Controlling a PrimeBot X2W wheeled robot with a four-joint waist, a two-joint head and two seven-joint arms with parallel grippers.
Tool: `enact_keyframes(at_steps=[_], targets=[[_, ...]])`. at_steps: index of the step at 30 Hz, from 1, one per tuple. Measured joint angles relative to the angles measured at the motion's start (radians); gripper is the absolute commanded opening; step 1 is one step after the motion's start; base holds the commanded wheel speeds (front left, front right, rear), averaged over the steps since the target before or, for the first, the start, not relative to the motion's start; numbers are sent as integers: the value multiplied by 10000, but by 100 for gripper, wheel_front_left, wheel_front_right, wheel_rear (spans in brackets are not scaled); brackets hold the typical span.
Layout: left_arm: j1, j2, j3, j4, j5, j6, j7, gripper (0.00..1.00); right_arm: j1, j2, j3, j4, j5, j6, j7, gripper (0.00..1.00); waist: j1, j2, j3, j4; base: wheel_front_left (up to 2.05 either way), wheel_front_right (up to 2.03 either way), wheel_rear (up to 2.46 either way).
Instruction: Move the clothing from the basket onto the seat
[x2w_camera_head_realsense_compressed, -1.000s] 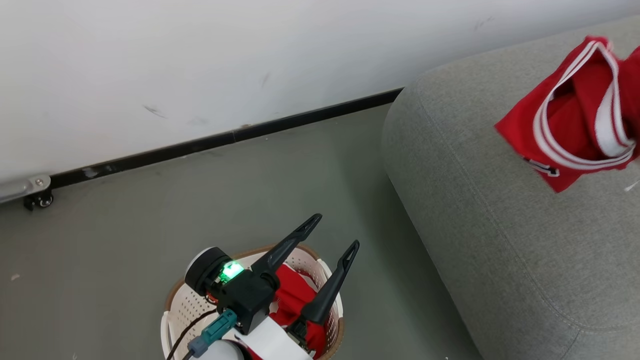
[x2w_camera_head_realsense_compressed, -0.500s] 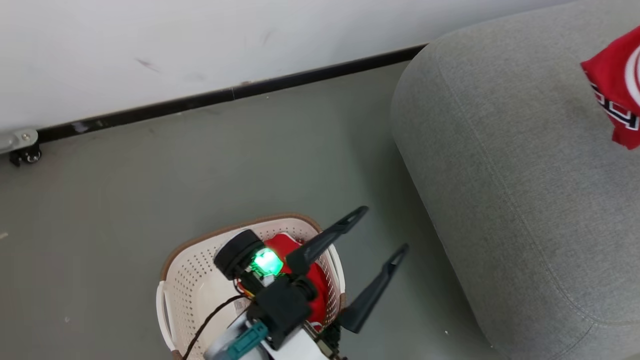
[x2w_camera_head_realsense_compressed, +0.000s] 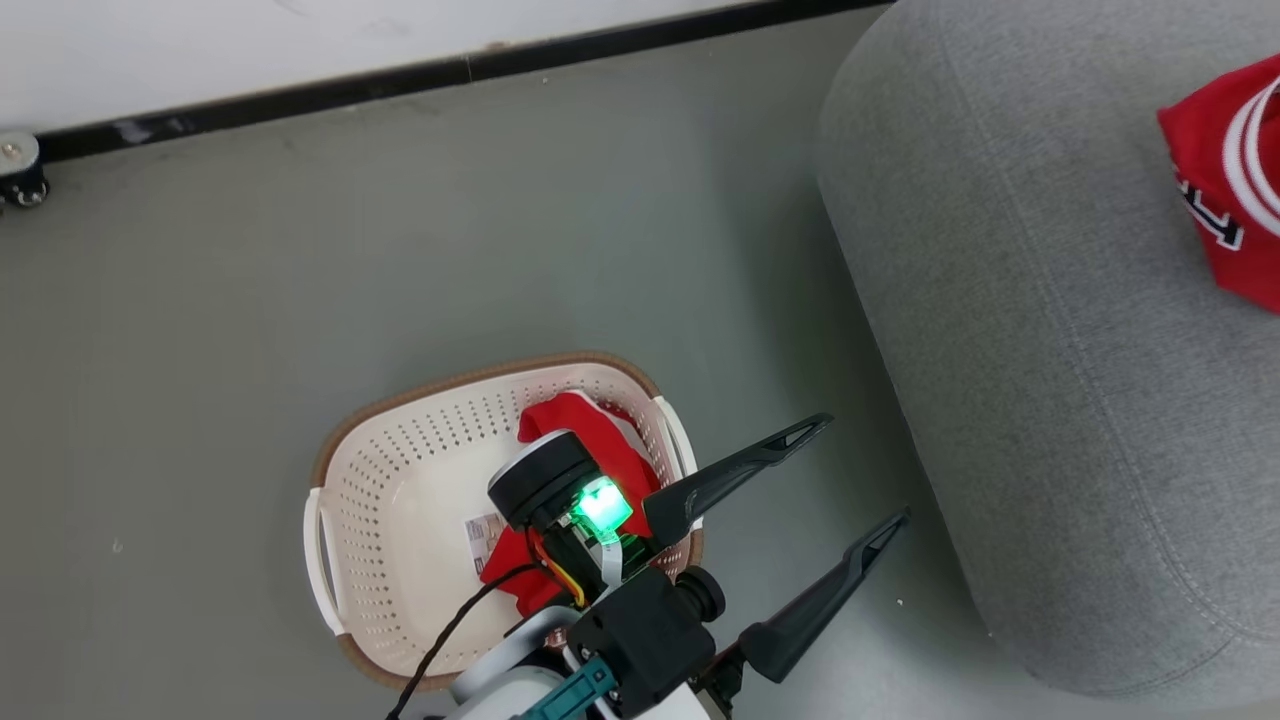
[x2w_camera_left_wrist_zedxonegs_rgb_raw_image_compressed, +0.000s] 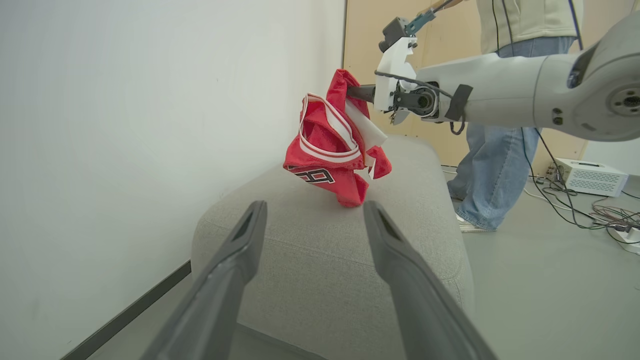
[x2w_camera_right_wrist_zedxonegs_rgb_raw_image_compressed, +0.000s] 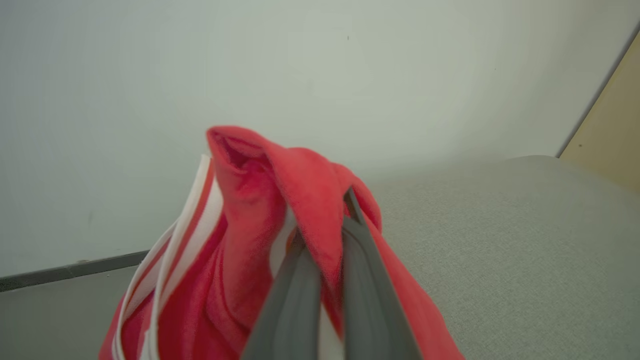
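The grey seat (x2w_camera_head_realsense_compressed: 1050, 400) has nothing let go on it yet, and the basket (x2w_camera_head_realsense_compressed: 440, 378) on the floor holds one red garment (x2w_camera_head_realsense_compressed: 590, 430). A second garment (x2w_camera_left_wrist_zedxonegs_rgb_raw_image_compressed: 330, 150) hangs over the seat, perhaps brushing it, pinched in the closed right hand (x2w_camera_right_wrist_zedxonegs_rgb_raw_image_compressed: 325, 235). The left hand (x2w_camera_head_realsense_compressed: 865, 466) hovers open and empty near the basket, so I judge the task roughly half done

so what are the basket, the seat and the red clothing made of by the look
basket: rigid moulded plastic, cream, faint sheen; rows of holes, brown rim.
seat: grey woven upholstery fabric, matt; visible weave and a stitched seam.
red clothing: thin soft fabric, probably synthetic sportswear knit; it hangs in limp folds, with white stripe trim.
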Motion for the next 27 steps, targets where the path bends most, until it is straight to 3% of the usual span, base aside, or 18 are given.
enact_keyframes(at_steps=[8,19,24,27], targets=[[-508,94,-113,-92,107,-36,161,100,12,809,-125,683,-219,0,-385,0,0,0,757,134,0,0,0],[-1039,265,-132,-102,242,-48,171,100,14,807,-1404,1835,-184,0,-951,0,0,0,1603,199,0,0,0],[-1246,316,-123,-98,268,-48,169,100,14,1099,-1490,2134,-169,0,-1064,0,0,0,1904,209,0,0,0],[-1343,353,-117,-79,268,-50,163,100,17,1480,-1490,2259,-157,0,-1152,20,0,0,2057,209,0,0,0]])
